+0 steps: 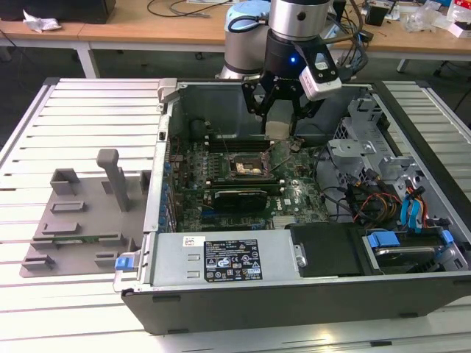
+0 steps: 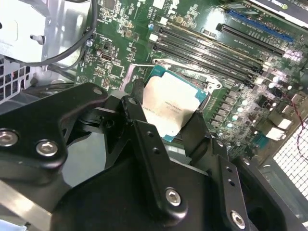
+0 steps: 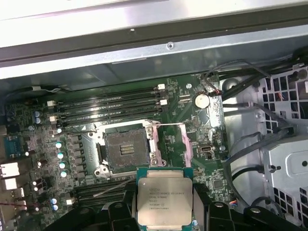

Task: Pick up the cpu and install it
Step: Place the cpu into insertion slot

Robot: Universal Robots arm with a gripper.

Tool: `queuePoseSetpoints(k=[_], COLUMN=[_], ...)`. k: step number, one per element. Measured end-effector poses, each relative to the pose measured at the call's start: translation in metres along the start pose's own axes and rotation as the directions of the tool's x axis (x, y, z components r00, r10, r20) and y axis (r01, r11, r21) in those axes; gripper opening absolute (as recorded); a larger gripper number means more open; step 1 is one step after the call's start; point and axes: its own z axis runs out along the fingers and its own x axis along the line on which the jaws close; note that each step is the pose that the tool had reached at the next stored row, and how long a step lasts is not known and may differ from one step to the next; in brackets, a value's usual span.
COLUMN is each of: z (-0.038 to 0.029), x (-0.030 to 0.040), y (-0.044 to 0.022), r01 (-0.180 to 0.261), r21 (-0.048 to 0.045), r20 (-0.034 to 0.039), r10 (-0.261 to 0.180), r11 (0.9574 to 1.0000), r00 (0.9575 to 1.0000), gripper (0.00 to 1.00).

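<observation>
The cpu (image 1: 278, 129), a flat square chip with a pale silver top, hangs above the motherboard (image 1: 294, 195) inside the open computer case. My gripper (image 1: 279, 110) is shut on it, with a black finger (image 2: 137, 125) on each side. In both wrist views the cpu (image 3: 164, 196) (image 2: 166, 108) sits between the fingers (image 3: 129, 201). The dark square socket (image 3: 124, 148) lies open and bare, its metal frame (image 3: 171, 144) swung up beside it. In the exterior view the socket (image 1: 246, 166) is below the chip, toward that view's left.
The case walls (image 1: 165, 140) surround the board. Memory slots (image 3: 110, 108) run beside the socket. A power supply (image 1: 235, 259) fills the near side, and cables (image 1: 368, 198) and drive bays (image 1: 405, 246) crowd the exterior view's right. A grey fixture (image 1: 81, 213) lies on the table outside the case.
</observation>
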Motion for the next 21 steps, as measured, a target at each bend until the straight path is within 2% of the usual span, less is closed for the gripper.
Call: queuePoseSetpoints(k=[6,10,17,21], z=[0.0003,0.0006,0.0011,0.0014], x=[0.0000,0.0000,0.0000,0.0001], y=[0.0000,0.0000,0.0000,0.0001], r01=[-0.052,-0.095,-0.155,-0.197], r21=[0.0020,0.0042,0.0108,0.0142], r20=[-0.0016,-0.0027,-0.0030,-0.0035], r10=[0.052,0.095,0.155,0.197], r11=[0.9987,0.9954,0.9879,0.9803], r00=[0.9987,0.9954,0.9879,0.9804], gripper=[0.55,0.55,0.55,0.55])
